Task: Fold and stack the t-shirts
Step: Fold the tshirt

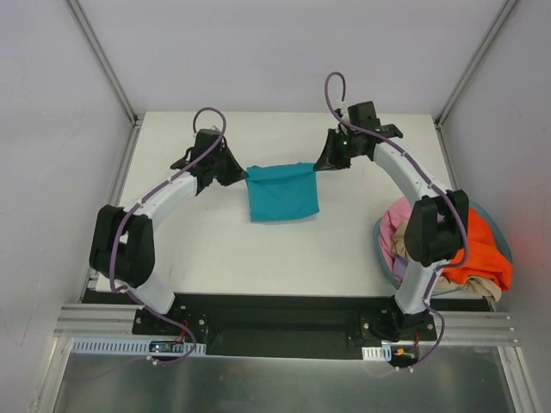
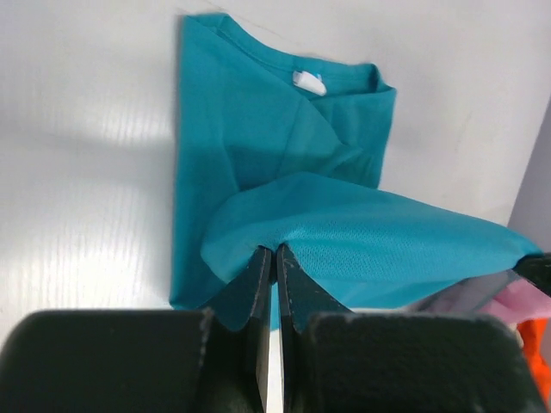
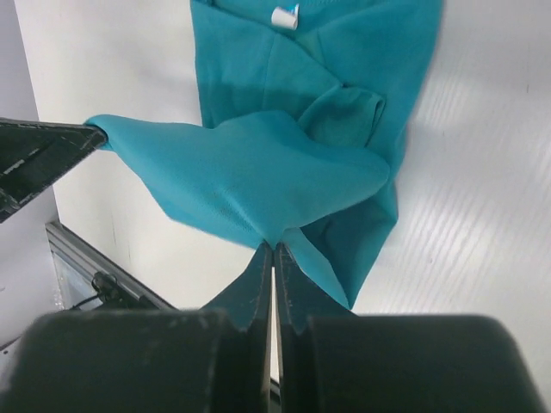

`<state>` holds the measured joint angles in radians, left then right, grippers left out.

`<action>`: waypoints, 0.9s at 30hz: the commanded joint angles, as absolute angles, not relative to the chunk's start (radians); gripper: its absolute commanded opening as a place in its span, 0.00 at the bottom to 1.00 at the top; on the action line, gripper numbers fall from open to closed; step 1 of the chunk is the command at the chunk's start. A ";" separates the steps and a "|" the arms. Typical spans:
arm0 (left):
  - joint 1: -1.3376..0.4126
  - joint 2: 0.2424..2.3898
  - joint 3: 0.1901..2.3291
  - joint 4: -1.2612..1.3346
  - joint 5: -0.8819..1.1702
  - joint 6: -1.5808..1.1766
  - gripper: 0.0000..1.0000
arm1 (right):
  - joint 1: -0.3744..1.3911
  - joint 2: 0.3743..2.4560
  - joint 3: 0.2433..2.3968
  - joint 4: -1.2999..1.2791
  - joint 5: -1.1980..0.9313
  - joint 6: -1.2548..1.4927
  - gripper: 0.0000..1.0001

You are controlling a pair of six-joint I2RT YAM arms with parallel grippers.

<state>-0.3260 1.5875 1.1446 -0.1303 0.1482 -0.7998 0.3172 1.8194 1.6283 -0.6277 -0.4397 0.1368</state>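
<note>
Folding the teal shirt (image 1: 282,196); left pincer (image 1: 234,175) and right pincer (image 1: 324,163) both clamped on its edge; next, I'd guess, lay it over evenly.

Top camera: up high behind both arms, looking down at the whole white table (image 1: 215,249), from far off.
Left wrist camera: right behind the left gripper (image 2: 275,252), very near, facing right across the table.
Right wrist camera: right behind the right gripper (image 3: 274,249), very near, facing left.
Shared: all three see the teal shirt (image 1: 282,193); each wrist view catches the other gripper's tip.
</note>
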 commanded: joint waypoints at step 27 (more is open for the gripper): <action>-0.255 1.870 1.439 -0.114 0.403 -0.730 0.99 | 0.282 2.037 1.858 -0.483 -0.594 0.060 0.97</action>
<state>-0.2234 2.0464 1.5105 -0.1242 0.3630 -0.7467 0.2474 2.2726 1.9606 -0.4988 -0.5137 0.0948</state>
